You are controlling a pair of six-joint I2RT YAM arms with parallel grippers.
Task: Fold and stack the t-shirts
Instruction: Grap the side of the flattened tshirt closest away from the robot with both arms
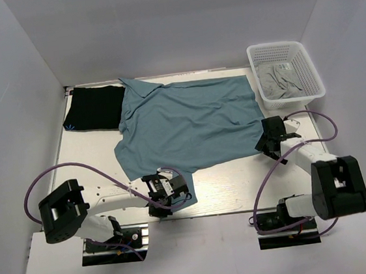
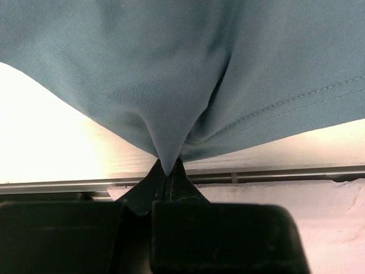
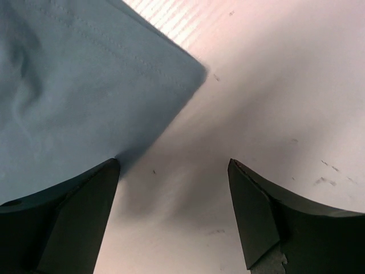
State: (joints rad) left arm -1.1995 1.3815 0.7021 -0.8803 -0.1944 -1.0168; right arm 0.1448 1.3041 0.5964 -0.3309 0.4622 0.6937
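Observation:
The teal-blue t-shirt (image 1: 188,123) lies spread across the middle of the table. A folded black t-shirt (image 1: 95,108) lies at the far left, partly under the teal one's sleeve. My left gripper (image 1: 174,191) is shut on the teal shirt's near hem; in the left wrist view the cloth (image 2: 188,74) is pinched into a point between the jaws (image 2: 168,171). My right gripper (image 1: 269,142) is open and empty beside the shirt's near right corner; that corner (image 3: 171,74) shows in the right wrist view, above the gap (image 3: 174,165).
A white mesh basket (image 1: 306,65) with grey cloth (image 1: 280,79) inside stands at the back right. The table's near edge rail (image 2: 274,171) runs just on the near side of the left gripper. White walls enclose the table on three sides.

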